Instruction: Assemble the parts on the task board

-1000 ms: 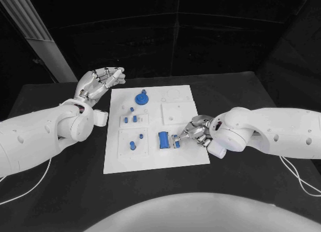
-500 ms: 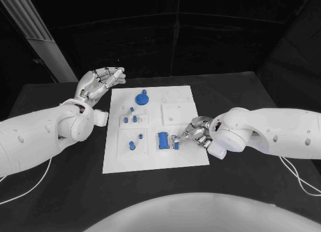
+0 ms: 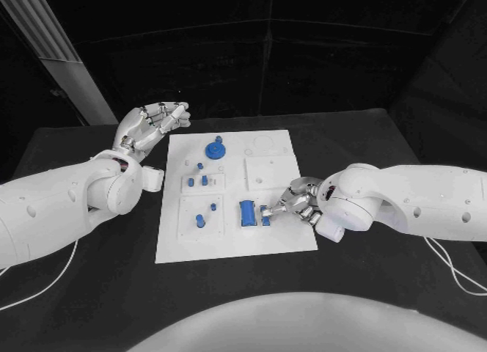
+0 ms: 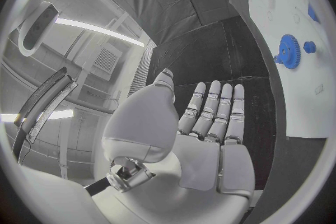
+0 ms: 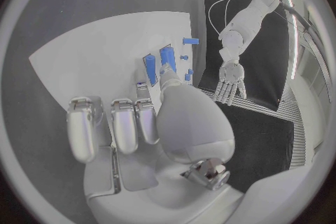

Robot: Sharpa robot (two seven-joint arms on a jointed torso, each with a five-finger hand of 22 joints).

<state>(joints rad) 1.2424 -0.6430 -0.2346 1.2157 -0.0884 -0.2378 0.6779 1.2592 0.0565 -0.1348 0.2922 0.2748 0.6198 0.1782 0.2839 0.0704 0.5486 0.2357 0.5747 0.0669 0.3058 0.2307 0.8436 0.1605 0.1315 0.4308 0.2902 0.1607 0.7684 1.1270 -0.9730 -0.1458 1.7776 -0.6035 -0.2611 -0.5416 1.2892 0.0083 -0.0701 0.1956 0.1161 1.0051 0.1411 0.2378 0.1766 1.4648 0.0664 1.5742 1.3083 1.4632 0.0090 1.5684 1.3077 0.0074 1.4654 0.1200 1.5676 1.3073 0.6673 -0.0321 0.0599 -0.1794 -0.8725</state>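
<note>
We see the task board (image 3: pixel 267 242) mid-table on the black table (image 3: pixel 381 286), carrying blue parts: a gear (image 3: pixel 214 150) at the far end, small pegs (image 3: pixel 198 180) on its left side, a long block (image 3: pixel 246 213) just right of the middle, toward the near side. Right hand (image 3: pixel 293 203) sits just beside that block, fingertips on a small blue piece (image 3: pixel 267 219); whether it grips, we cannot tell. Left hand (image 3: pixel 150 126) hovers off the board's far-left corner, fingers apart, holding nothing.
</note>
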